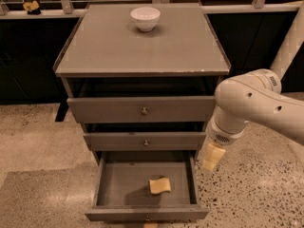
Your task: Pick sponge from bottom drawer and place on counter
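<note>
arm (256,103): white, rounded, small dark holes | jaws: cream, beside bottom drawer (123,186)
</note>
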`<state>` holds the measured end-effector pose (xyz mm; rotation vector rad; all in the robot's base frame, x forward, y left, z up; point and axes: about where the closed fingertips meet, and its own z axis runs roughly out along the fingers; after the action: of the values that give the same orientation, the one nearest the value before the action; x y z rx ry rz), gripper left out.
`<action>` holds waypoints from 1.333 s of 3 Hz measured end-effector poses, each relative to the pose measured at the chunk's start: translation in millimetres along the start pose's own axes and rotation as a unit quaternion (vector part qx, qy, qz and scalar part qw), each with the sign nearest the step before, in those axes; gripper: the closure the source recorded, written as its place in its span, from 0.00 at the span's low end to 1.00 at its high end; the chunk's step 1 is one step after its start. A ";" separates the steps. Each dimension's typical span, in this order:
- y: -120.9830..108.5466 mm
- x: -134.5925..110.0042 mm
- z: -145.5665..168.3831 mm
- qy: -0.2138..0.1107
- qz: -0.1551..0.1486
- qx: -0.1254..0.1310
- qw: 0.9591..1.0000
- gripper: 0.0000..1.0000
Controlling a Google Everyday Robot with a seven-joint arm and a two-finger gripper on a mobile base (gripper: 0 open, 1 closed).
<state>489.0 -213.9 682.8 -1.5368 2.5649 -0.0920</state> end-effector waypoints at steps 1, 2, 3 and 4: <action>-1.8 18.4 9.0 -0.034 0.028 -0.022 0.999 0.00; 1.1 37.4 57.0 -0.079 0.069 -0.090 0.990 0.00; 26.0 28.8 132.8 -0.072 0.067 -0.172 0.980 0.00; 50.6 8.6 188.9 -0.037 0.046 -0.201 0.978 0.00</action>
<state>471.0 -192.9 489.0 -1.4966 2.7065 0.5140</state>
